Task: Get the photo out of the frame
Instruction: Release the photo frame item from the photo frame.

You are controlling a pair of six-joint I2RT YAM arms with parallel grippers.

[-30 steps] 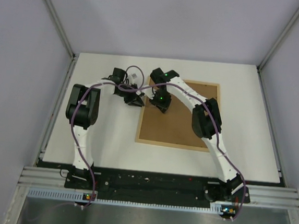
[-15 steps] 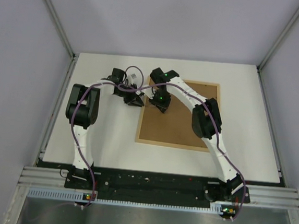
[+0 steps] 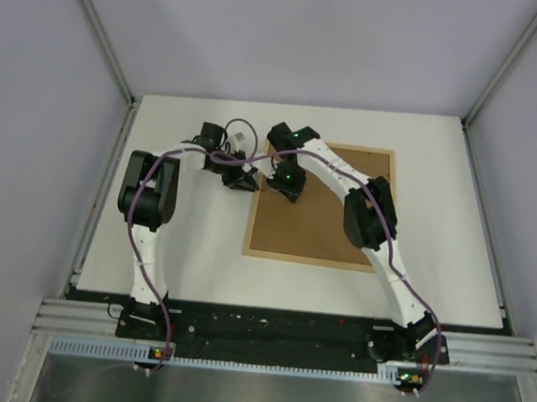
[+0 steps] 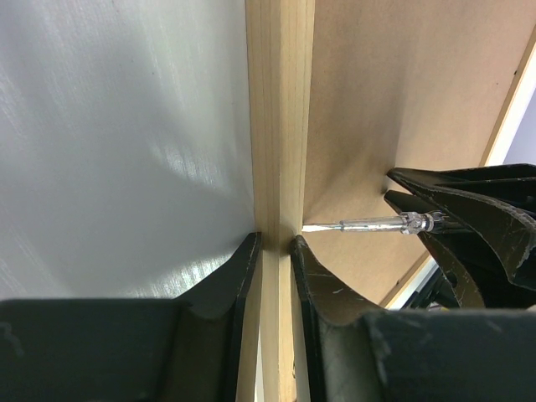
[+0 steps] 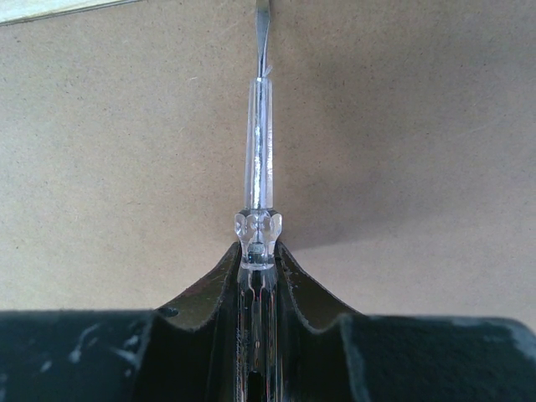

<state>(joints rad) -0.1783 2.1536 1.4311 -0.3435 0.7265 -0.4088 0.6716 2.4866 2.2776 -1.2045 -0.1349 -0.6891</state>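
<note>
1. the frame (image 3: 313, 228) lies face down on the tabletop (image 3: 189, 250); the photo is hidden under its brown backing board (image 5: 126, 167), which is not yet lifted.
2. the left hand (image 4: 276, 243) pinches the frame's wooden rail; the right hand (image 5: 256, 247) pinches a clear screwdriver (image 5: 260, 142), tip at the board's edge.
3. left to do: pry up the board, pull out the photo.

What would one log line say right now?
left gripper: shut on frame rail | right gripper: shut on screwdriver, tip at inner edge

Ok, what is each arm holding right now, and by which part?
Left fingers pinch the frame by its light-wood side rail. Right fingers hold a screwdriver by its clear handle.
</note>
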